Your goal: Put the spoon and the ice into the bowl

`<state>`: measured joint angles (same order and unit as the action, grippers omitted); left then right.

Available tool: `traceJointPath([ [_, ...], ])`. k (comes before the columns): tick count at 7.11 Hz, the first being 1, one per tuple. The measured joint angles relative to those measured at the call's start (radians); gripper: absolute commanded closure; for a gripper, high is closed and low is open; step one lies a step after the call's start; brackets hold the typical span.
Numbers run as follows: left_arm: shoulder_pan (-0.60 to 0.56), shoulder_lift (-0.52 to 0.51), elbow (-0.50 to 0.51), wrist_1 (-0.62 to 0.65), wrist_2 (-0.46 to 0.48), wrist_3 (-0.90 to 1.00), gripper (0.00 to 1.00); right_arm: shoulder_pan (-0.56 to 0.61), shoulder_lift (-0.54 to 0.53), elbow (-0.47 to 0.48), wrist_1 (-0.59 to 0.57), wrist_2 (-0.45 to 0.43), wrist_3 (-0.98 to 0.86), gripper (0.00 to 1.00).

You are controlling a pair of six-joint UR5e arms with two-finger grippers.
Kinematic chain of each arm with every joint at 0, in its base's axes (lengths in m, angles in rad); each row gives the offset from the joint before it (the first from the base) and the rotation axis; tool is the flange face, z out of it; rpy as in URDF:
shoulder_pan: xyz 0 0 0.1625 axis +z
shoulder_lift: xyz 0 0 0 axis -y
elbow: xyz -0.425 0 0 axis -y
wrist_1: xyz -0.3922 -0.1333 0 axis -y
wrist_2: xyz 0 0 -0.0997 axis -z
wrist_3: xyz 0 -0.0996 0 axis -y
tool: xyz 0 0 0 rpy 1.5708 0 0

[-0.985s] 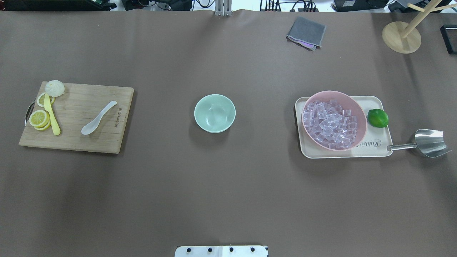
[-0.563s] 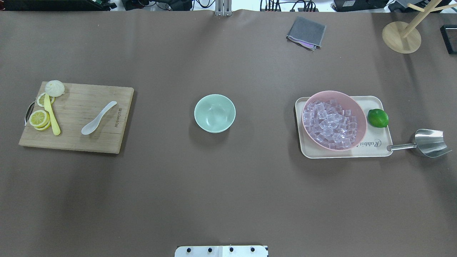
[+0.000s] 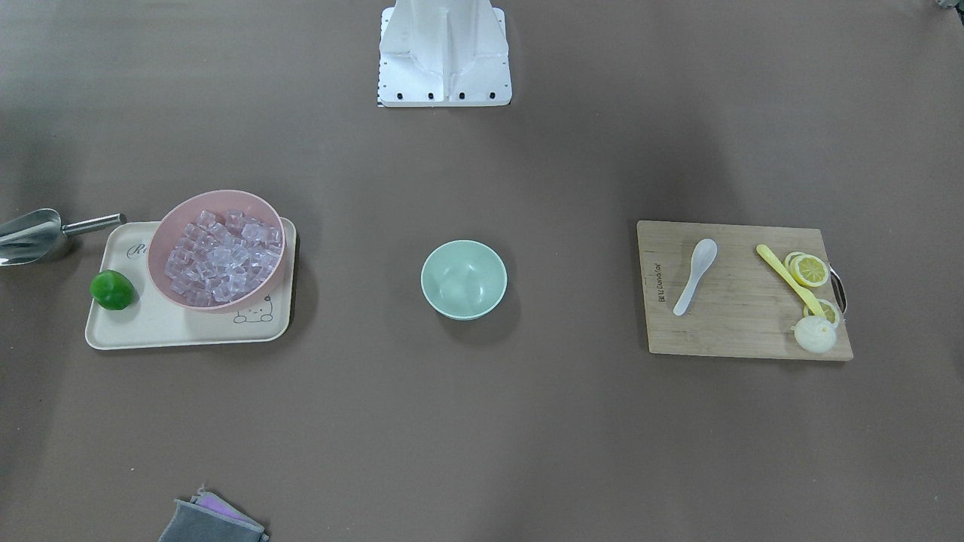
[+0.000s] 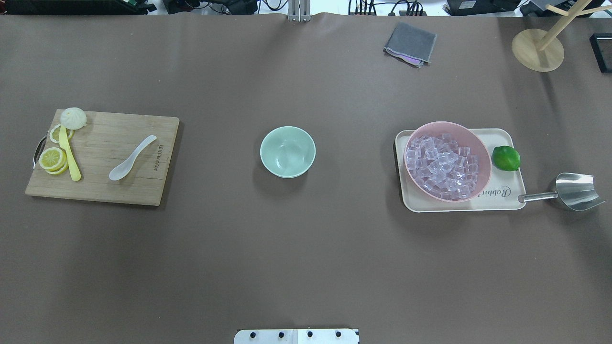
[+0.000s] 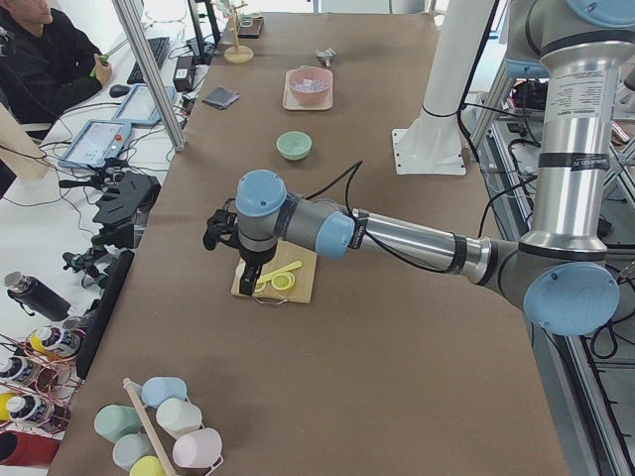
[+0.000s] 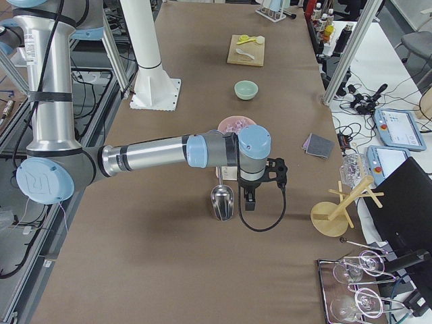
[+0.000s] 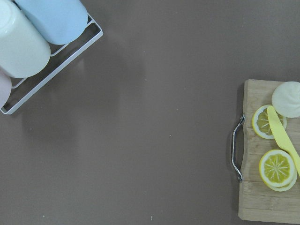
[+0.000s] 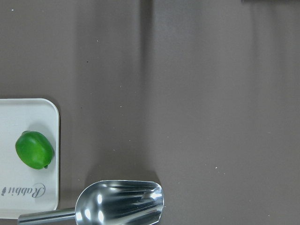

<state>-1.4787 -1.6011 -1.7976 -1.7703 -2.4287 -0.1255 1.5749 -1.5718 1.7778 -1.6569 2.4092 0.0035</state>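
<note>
The white spoon (image 4: 131, 158) lies on the wooden cutting board (image 4: 105, 188) at the table's left; it also shows in the front-facing view (image 3: 694, 275). The mint-green bowl (image 4: 287, 152) stands empty at the table's middle. The clear ice cubes (image 4: 442, 165) fill a pink bowl (image 4: 486, 165) on the right. My left gripper (image 5: 246, 280) shows only in the exterior left view, above the board's outer end. My right gripper (image 6: 248, 200) shows only in the exterior right view, beside the steel scoop (image 6: 223, 200). I cannot tell whether either is open or shut.
The pink bowl sits on a cream tray (image 4: 502, 197) with a lime (image 4: 506, 158). The steel scoop (image 4: 576, 191) lies right of the tray. Lemon slices (image 4: 52, 158) and a yellow utensil (image 4: 70, 160) lie on the board. A grey cloth (image 4: 411, 43) and a wooden stand (image 4: 538, 50) are at the far edge.
</note>
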Motion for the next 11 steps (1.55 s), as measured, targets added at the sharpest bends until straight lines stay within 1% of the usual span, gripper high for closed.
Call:
traceJointPath([
  [1, 0.074, -0.038, -0.012, -0.094, -0.017, -0.091, 0.02, -0.014, -0.002, -0.005, 0.062, -0.001, -0.003, 0.0],
  [2, 0.163, -0.096, -0.01, -0.156, -0.019, -0.204, 0.02, -0.038, 0.002, -0.007, 0.099, -0.004, -0.004, 0.0],
  [3, 0.272, -0.172, 0.009, -0.182, 0.013, -0.288, 0.02, -0.069, 0.018, -0.011, 0.116, -0.015, -0.001, 0.0],
  [4, 0.386, -0.237, 0.037, -0.195, 0.099, -0.327, 0.02, -0.087, 0.036, -0.015, 0.122, -0.023, 0.001, 0.0],
  [5, 0.49, -0.273, 0.065, -0.205, 0.208, -0.343, 0.02, -0.098, 0.051, -0.016, 0.124, -0.025, 0.002, 0.0],
  [6, 0.552, -0.284, 0.097, -0.232, 0.282, -0.351, 0.02, -0.103, 0.058, -0.017, 0.123, -0.025, 0.003, 0.0],
  [7, 0.578, -0.28, 0.143, -0.302, 0.319, -0.355, 0.02, -0.107, 0.059, -0.022, 0.122, -0.018, 0.004, 0.0],
  [8, 0.589, -0.275, 0.209, -0.396, 0.334, -0.357, 0.03, -0.108, 0.058, -0.029, 0.122, -0.006, 0.007, 0.0],
  [9, 0.593, -0.274, 0.26, -0.461, 0.338, -0.36, 0.14, -0.108, 0.057, -0.031, 0.122, 0.004, 0.011, 0.0],
  [10, 0.595, -0.274, 0.285, -0.489, 0.337, -0.362, 0.31, -0.108, 0.055, -0.032, 0.123, 0.008, 0.012, 0.0],
  [11, 0.597, -0.273, 0.292, -0.497, 0.334, -0.363, 0.33, -0.108, 0.054, -0.031, 0.123, 0.009, 0.013, 0.0],
])
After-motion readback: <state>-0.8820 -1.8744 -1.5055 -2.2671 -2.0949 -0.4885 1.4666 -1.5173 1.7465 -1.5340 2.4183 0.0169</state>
